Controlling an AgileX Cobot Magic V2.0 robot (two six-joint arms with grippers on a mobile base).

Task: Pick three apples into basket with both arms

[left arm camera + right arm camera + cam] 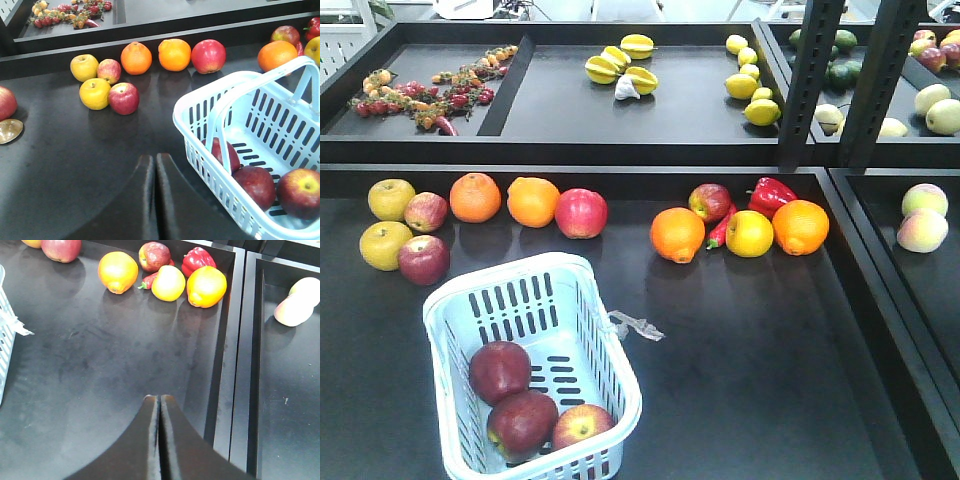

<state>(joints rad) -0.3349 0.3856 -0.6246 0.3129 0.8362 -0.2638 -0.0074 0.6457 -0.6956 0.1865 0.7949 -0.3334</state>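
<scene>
The white slotted basket stands at the front left of the black table. Inside it lie two dark maroon apples and a red apple with a yellowish blush. The left wrist view shows the same basket with its hoop handle and the apples in it. My left gripper is shut with nothing in it, above bare table just left of the basket. My right gripper is shut and empty too, over bare table right of the basket. Neither arm shows in the front view.
Loose fruit lines the table's back: yellow apples, small red apples, oranges, a pinkish-red apple, and at the right an orange, a red pepper. A raised divider bounds the table on the right; peaches lie beyond.
</scene>
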